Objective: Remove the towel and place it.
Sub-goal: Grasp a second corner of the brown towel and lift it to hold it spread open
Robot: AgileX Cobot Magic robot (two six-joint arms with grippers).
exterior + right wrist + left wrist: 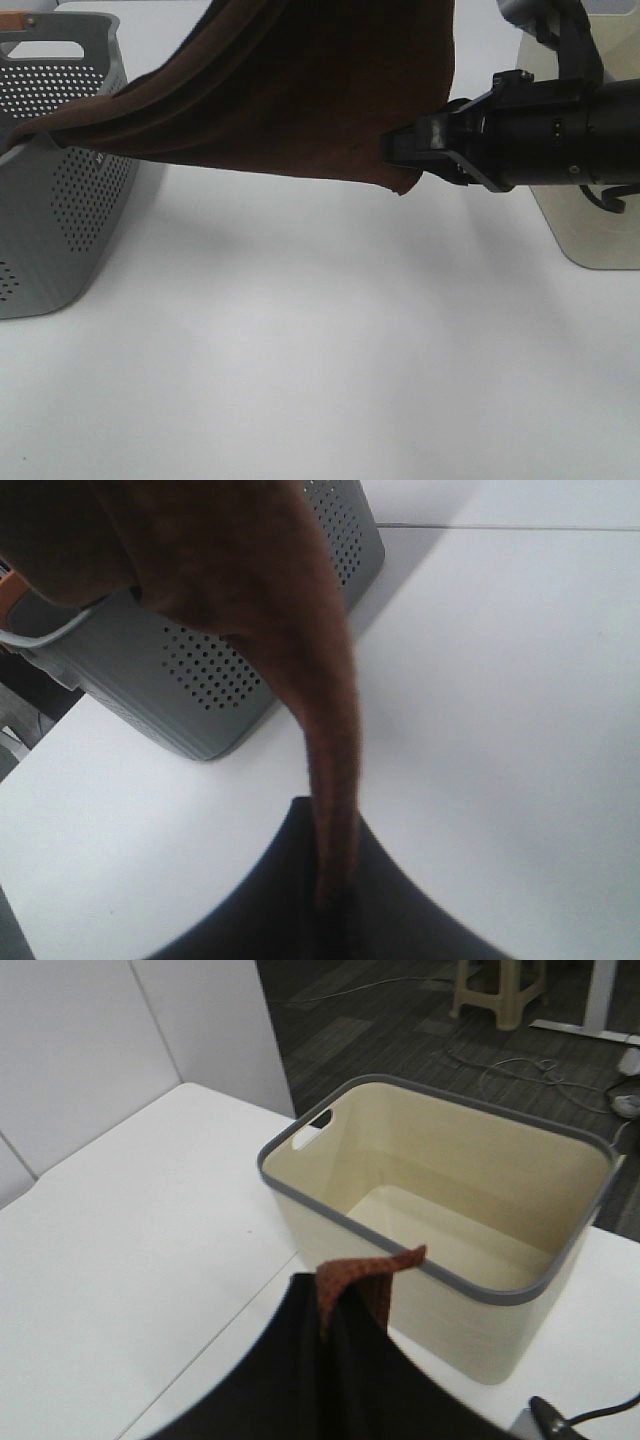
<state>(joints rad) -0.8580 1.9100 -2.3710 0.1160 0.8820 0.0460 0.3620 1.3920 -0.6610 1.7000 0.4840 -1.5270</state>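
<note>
The dark reddish-brown towel (300, 90) hangs stretched above the table, one end still draped over the rim of the grey perforated basket (60, 220) at the left. My right gripper (405, 160) is shut on the towel's lower right corner, and the right wrist view shows the towel (330, 730) running from the gripper (330, 910) back to the grey basket (230, 680). My left gripper (340, 1330) is shut on another towel corner (365, 1275). It is out of frame in the exterior high view, where the towel rises past the top edge.
A cream basket with a grey rim (480, 1150) stands empty beyond the left gripper; it also shows at the right edge of the exterior high view (590, 235), behind the right arm. The white table (320, 350) lies under the towel.
</note>
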